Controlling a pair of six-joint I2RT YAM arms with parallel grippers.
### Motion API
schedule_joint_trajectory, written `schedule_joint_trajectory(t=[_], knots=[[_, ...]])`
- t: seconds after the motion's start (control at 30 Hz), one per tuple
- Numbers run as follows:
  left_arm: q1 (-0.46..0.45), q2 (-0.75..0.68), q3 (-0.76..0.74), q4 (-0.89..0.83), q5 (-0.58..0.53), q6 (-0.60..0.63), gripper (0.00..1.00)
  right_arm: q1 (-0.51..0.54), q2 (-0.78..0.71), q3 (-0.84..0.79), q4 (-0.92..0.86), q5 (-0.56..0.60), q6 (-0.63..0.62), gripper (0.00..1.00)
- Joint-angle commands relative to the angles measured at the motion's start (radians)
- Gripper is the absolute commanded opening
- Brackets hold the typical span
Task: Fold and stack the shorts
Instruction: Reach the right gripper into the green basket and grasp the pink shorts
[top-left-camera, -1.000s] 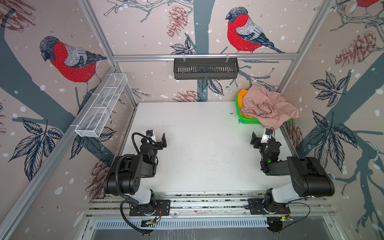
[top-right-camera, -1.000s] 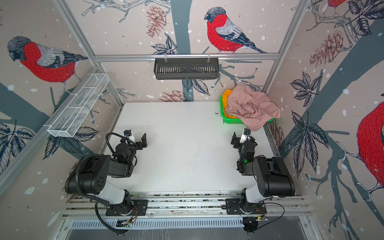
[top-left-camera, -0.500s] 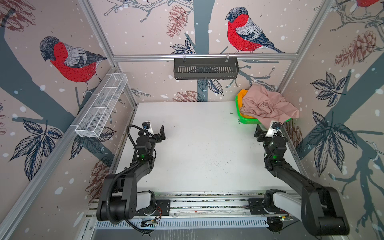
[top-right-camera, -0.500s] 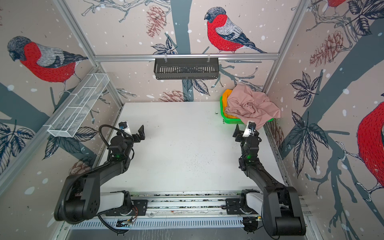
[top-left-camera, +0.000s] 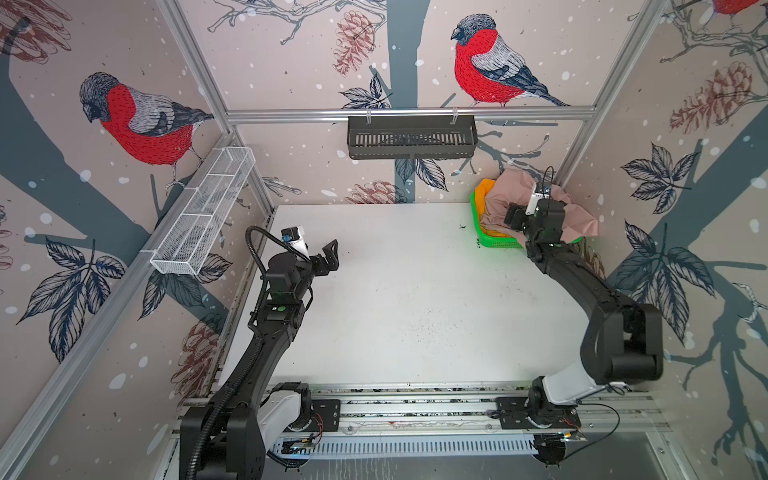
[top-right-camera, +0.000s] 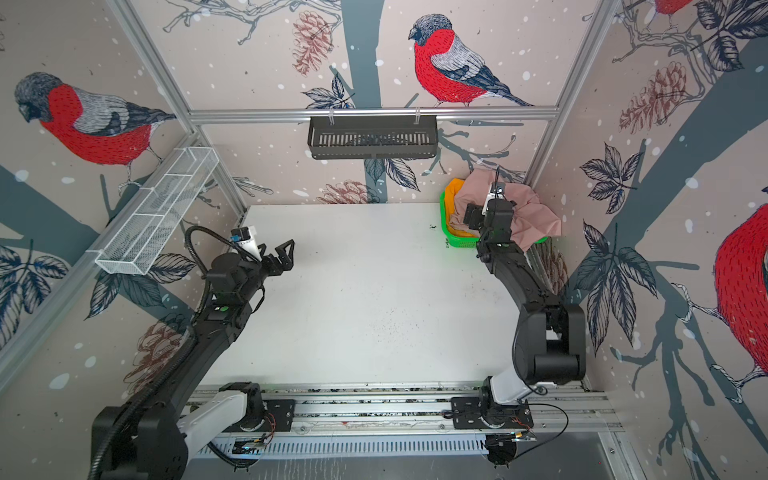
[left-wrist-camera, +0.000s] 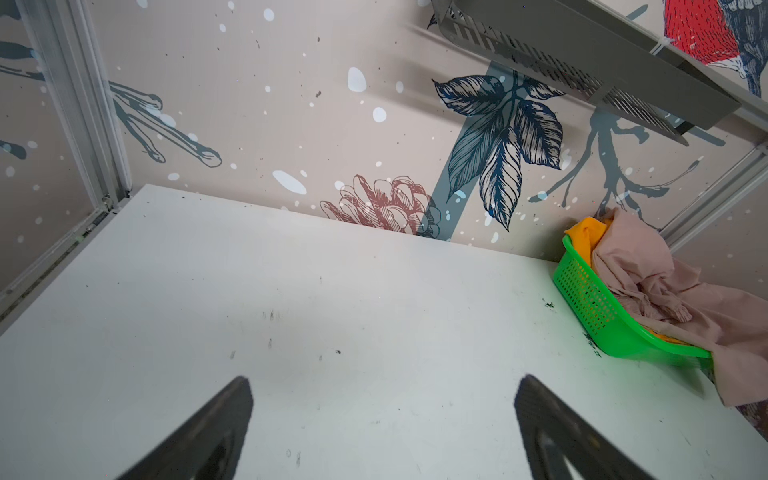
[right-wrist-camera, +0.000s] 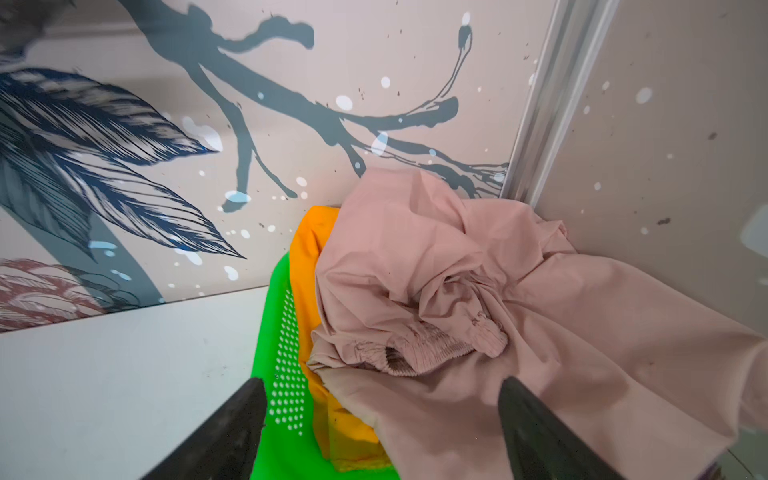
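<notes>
The pale pink shorts (top-left-camera: 582, 220) (top-right-camera: 536, 220) lie crumpled on top in a green mesh basket (top-left-camera: 494, 243) (top-right-camera: 461, 243) at the table's back right corner, spilling over its right rim. The orange shorts (top-left-camera: 482, 193) (right-wrist-camera: 307, 249) lie under them, mostly hidden. My right gripper (top-left-camera: 512, 218) (right-wrist-camera: 380, 382) hovers open just above the basket's near end, the pink cloth (right-wrist-camera: 457, 270) and its gathered waistband ahead of the fingers, nothing held. My left gripper (top-left-camera: 328, 257) (left-wrist-camera: 384, 378) stands open and empty over the bare left side of the table, far from the basket (left-wrist-camera: 590, 299).
The white table (top-left-camera: 395, 311) is walled on three sides. A black slotted shelf (top-left-camera: 411, 137) hangs on the back wall. A white wire rack (top-left-camera: 203, 216) hangs along the left wall. An aluminium post (right-wrist-camera: 540, 104) stands right behind the basket.
The right arm has stretched toward the back right, bringing its open gripper from the table's edge to above the basket. The left arm has unfolded and carried its open gripper higher.
</notes>
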Motion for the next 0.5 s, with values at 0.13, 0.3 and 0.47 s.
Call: schedule_joint_trajectory(t=[0.13,0.3,0.47], knots=[[-0.017,-0.023,0.045,-0.136,0.123,-0.059,0.99,-0.004,0.298,0.264,-0.132,0.014,-0.100,0.88],[-0.021,-0.031,0.046,-0.145,0.149,-0.063,0.99,-0.021,0.463,0.399,-0.135,0.037,-0.115,0.88],[-0.023,-0.037,0.050,-0.159,0.138,-0.056,0.99,-0.053,0.572,0.486,-0.124,0.001,-0.089,0.87]])
